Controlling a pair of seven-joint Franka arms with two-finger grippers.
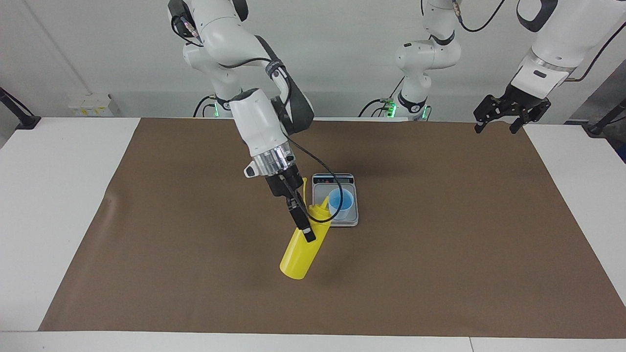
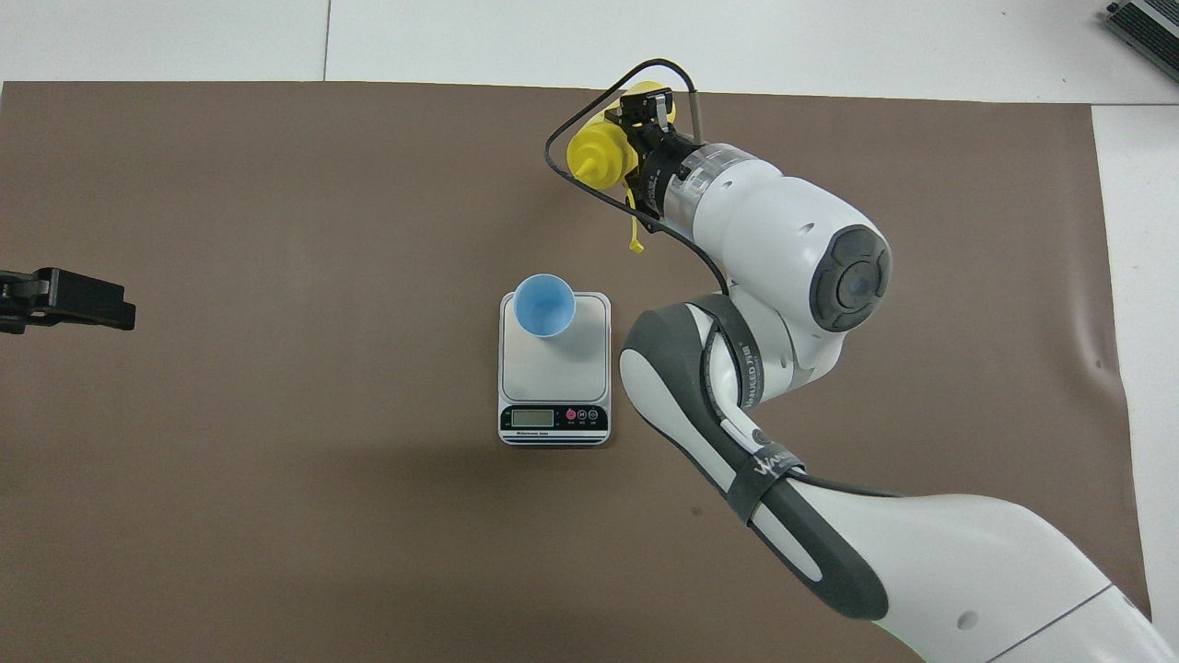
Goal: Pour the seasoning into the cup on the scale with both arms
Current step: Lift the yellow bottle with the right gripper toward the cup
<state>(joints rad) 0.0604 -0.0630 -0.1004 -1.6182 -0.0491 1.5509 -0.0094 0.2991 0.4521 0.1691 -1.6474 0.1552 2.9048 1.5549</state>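
The bottle (image 1: pixel 299 247) is bright yellow all over; the cup (image 1: pixel 340 203) is pale blue outside, brighter blue inside; the scale (image 2: pixel 554 368) is silver-grey with a dark display strip; the mat (image 1: pixel 440 274) is plain brown; the table (image 1: pixel 54 195) is white.
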